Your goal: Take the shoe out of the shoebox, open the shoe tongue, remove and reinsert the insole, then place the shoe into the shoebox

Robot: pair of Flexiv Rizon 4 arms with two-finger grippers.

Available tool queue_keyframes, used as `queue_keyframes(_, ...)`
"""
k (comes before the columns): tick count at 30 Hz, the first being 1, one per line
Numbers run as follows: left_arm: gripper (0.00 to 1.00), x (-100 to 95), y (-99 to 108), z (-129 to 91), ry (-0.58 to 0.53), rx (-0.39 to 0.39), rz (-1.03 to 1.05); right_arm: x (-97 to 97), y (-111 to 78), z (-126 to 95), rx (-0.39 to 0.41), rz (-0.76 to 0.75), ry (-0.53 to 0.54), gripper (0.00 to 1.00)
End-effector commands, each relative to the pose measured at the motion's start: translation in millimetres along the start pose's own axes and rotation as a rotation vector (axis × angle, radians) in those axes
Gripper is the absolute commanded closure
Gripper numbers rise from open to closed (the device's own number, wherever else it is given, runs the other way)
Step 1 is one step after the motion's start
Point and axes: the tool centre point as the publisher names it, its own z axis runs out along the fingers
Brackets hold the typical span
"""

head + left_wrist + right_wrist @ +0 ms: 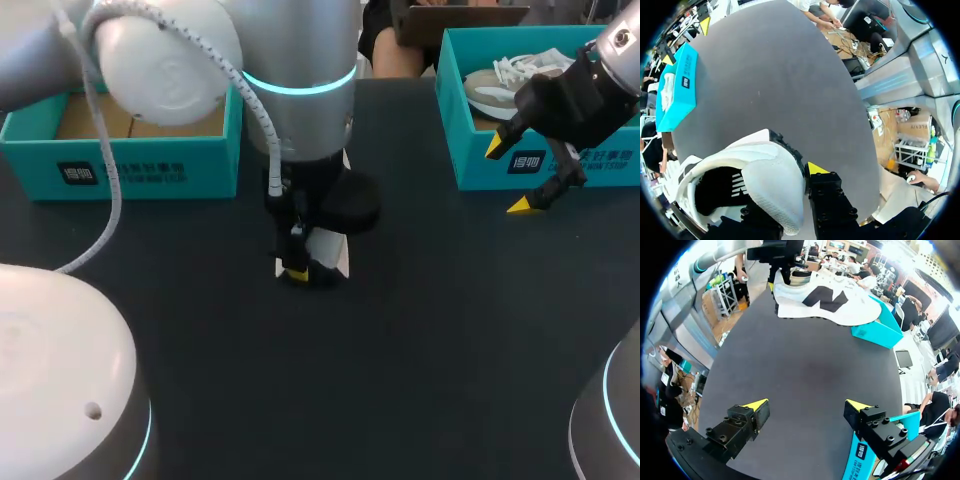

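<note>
Left claw: my left claw (296, 270) points down over the middle of the table (420, 330) and is clenched on the heel end of the white sneaker (771, 172).
Grip detail: in the left wrist view one yellow-tipped finger lies against the outside of the heel. The other finger is largely hidden by the shoe's white heel wall.
White sneaker: it has a black logo on its side and a dark opening. It is outside both boxes, about midway between them. In the right wrist view it lies level, with its toe toward the left shoebox (150, 165). The sole is clear of the table.
Right claw: my right claw (807, 407) is released, with its two yellow tips spread wide and nothing between them. It hangs above the table just in front of the right shoebox (480, 150), well apart from the sneaker.
Left shoebox: teal, at the far left of the table, with its brown card floor showing.
Right shoebox: teal, at the far right of the table, with a pale laced shoe (500, 90) lying inside it.
</note>
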Motion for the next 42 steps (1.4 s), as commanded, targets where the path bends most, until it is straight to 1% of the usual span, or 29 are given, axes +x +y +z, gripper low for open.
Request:
queue_keyframes(1, 1.0, 1.6, 2.0, -1.2, -0.005, 0.004, 0.002, -0.8, 0.0, 0.7, 0.002, 0.001, 0.001, 0.0)
queue_keyframes(5, 1.0, 1.6, 2.0, -1.2, -0.005, 0.004, 0.002, -0.8, 0.0, 0.7, 0.002, 0.001, 0.001, 0.0)
queue_keyframes(6, 1.0, 1.0, 7.7, -2.7, 0.007, 0.024, 0.019, -0.8, 0.0, 0.7, 0.002, 0.001, 0.001, 0.0)
queue_keyframes(7, 1.0, -2.4, 16.0, -4.8, 0.008, 0.022, 0.021, -0.8, 0.0, 0.7, 0.002, 0.001, 0.001, 0.0)
queue_keyframes(8, 1.0, -4.3, 20.0, -6.2, 0.008, 0.02, 0.022, -0.8, 0.0, 0.7, 0.002, 0.001, 0.001, 0.0)
queue_keyframes(9, 1.0, -9.0, 30.3, -10.3, 0.014, 0.026, 0.028, -0.8, 0.0, 0.7, 0.002, 0.001, 0.001, 0.0)
queue_keyframes(12, 1.0, -19.2, 50.9, -16.3, 0.004, 0.027, 0.032, -0.8, 0.0, 0.7, 0.002, 0.001, 0.001, 0.0)
queue_keyframes(13, 1.0, -25.8, 59.6, -17.7, 0.011, 0.027, 0.031, -0.8, 0.0, 0.7, 0.002, 0.001, 0.001, 0.0)
queue_keyframes(14, 1.0, -28.9, 64.0, -18.2, 0.014, 0.027, 0.032, -0.8, 0.0, 0.7, 0.002, 0.001, 0.001, 0.0)
queue_keyframes(15, 1.0, -35.0, 73.9, -19.3, 0.015, 0.029, 0.026, -0.8, 0.0, 0.7, 0.002, 0.001, 0.001, 0.0)
queue_keyframes(17, 1.0, -40.4, 86.2, -20.9, 0.022, 0.03, 0.026, -0.8, 0.0, 0.7, 0.002, 0.001, 0.001, 0.0)
queue_keyframes(18, 1.0, -44.5, 97.4, -23.1, 0.045, 0.046, 0.044, -0.8, 0.0, 0.7, 0.002, 0.001, 0.001, 0.0)
queue_keyframes(20, 1.0, -49.7, 111.3, -25.1, 0.037, 0.042, 0.044, -0.8, 0.0, 0.7, 0.002, 0.001, 0.001, 0.0)
queue_keyframes(21, 1.0, -53.2, 122.5, -26.3, 0.028, 0.034, 0.063, -0.8, 0.0, 0.7, 0.002, 0.001, 0.001, 0.0)
queue_keyframes(23, 1.0, -57.6, 137.7, -27.5, 0.033, 0.036, 0.065, -0.8, 0.0, 0.7, 0.002, 0.001, 0.001, 0.0)
queue_keyframes(24, 1.0, -58.3, 150.5, -28.5, 0.037, 0.033, 0.116, -0.8, 0.0, 0.7, 0.002, 0.001, 0.001, 0.0)
queue_keyframes(25, 1.0, -60.9, 160.8, -30.7, 0.055, 0.047, 0.117, -0.8, 0.0, 0.7, 0.002, 0.001, 0.001, 0.0)
queue_keyframes(26, 1.0, -62.8, 167.2, -31.5, 0.057, 0.049, 0.122, -0.8, 0.0, 0.7, 0.002, 0.001, 0.001, 0.0)
queue_keyframes(28, 1.0, -70.6, 190.2, -33.5, 0.063, 0.043, 0.13, -0.8, 0.0, 0.7, 0.002, 0.001, 0.001, 0.0)
queue_keyframes(30, 1.0, -72.8, 211.1, -34.0, 0.051, 0.023, 0.134, -0.8, 0.0, 0.7, 0.002, 0.001, 0.001, 0.0)
queue_keyframes(32, 1.0, -77.8, 233.7, -35.4, 0.049, 0.025, 0.136, -0.8, 0.0, 0.7, 0.002, 0.001, 0.001, 0.0)
queue_keyframes(33, 1.0, -80.8, 244.3, -36.4, 0.054, 0.041, 0.134, -0.8, 0.0, 0.7, 0.002, 0.001, 0.001, 0.0)
queue_keyframes(36, 1.0, -89.0, 276.6, -37.8, 0.055, 0.041, 0.097, -0.8, 0.0, 0.7, 0.002, 0.001, 0.001, 0.0)
queue_keyframes(39, 1.0, -93.1, 307.0, -41.8, 0.065, 0.066, 0.094, -0.8, 0.0, 0.7, 0.002, 0.001, 0.001, 0.0)
queue_keyframes(42, 1.0, -95.6, 334.4, -40.9, 0.069, 0.059, 0.1, -0.8, 0.0, 0.7, 0.002, 0.001, 0.001, 0.0)
